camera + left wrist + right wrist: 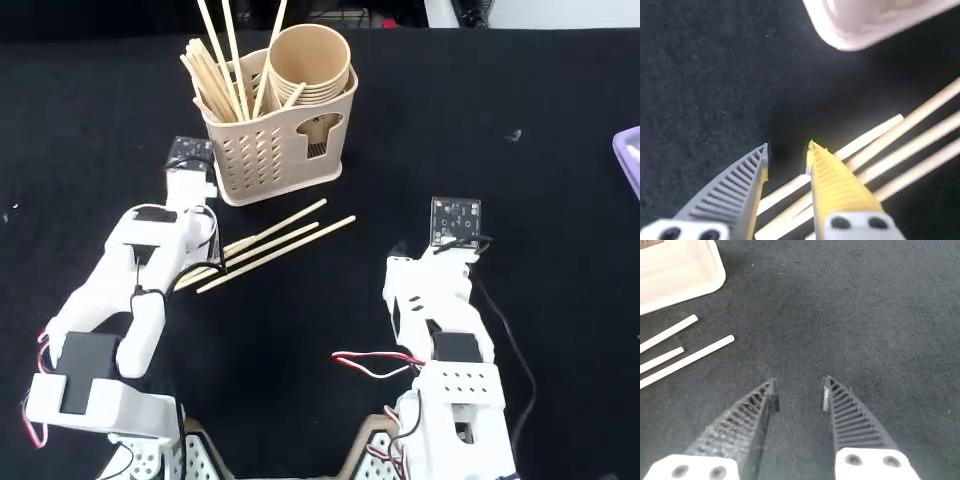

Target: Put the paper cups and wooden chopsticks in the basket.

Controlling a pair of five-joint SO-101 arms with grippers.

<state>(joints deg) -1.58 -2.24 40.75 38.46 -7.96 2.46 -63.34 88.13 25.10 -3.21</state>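
Note:
A beige slotted basket [275, 145] stands at the back of the black table. It holds stacked paper cups [310, 62] and several upright wooden chopsticks [222, 60]. Several loose chopsticks [280, 238] lie flat just in front of it. My left gripper [787, 150] hangs open low over their near ends, with its yellow finger [835, 185] over them and the basket's corner [865, 20] just beyond. My right gripper [798, 390] is open above bare cloth with nothing between its fingers. Off to its side lie the chopstick tips [687, 356] and the basket's base [675, 275].
A purple object [630, 160] pokes in at the right edge of the table. The left arm [140, 270] and right arm [440, 300] stand at the front, with loose red and white wires [375, 362] between them. Black cloth [500, 120] covers the table.

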